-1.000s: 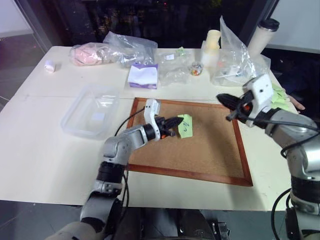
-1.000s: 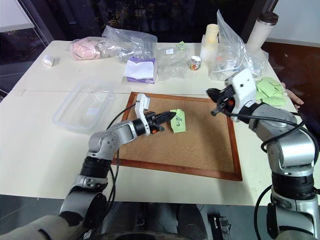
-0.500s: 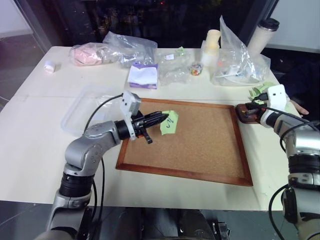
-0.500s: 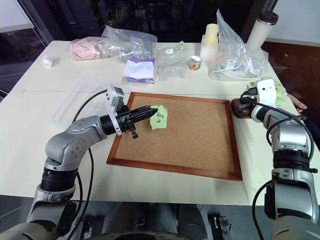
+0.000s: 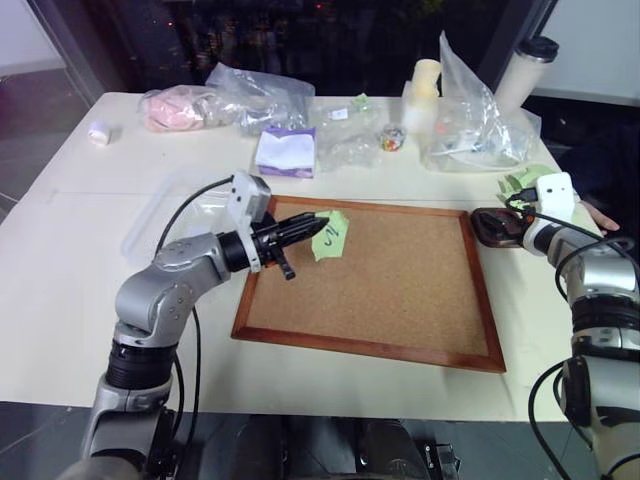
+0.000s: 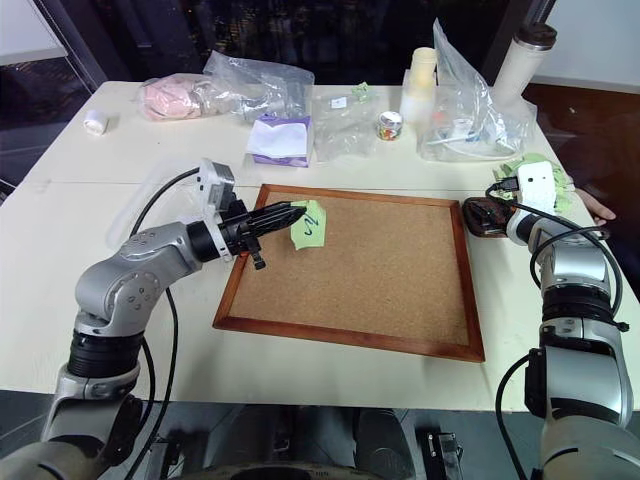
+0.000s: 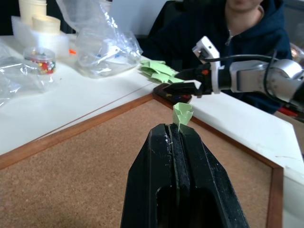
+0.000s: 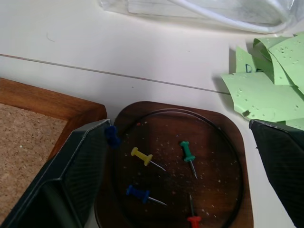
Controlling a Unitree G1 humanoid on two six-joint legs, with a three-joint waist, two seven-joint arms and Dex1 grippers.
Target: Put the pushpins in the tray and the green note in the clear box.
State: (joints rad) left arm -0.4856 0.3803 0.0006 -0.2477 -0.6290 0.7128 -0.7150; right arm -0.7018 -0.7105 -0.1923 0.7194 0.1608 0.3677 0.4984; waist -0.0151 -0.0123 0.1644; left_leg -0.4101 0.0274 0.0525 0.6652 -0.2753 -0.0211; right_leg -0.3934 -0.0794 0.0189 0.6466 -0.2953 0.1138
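My left tool [image 5: 318, 222] is clamped shut on the green note [image 5: 331, 234], holding it above the near-left part of the corkboard [image 5: 400, 290], clear of the surface. The clear box [image 5: 165, 215] sits on the desk [image 5: 60, 280] just left of the corkboard, partly behind my left arm. My right tool [image 8: 190, 156] stands wide open and holds nothing, poised over the tray [image 8: 223, 142] beside the corkboard's far right corner. Pushpins [image 8: 187, 151] lie in the tray: yellow, green, blue, red. A heap of green notes [image 8: 270, 85] lies just beyond the tray.
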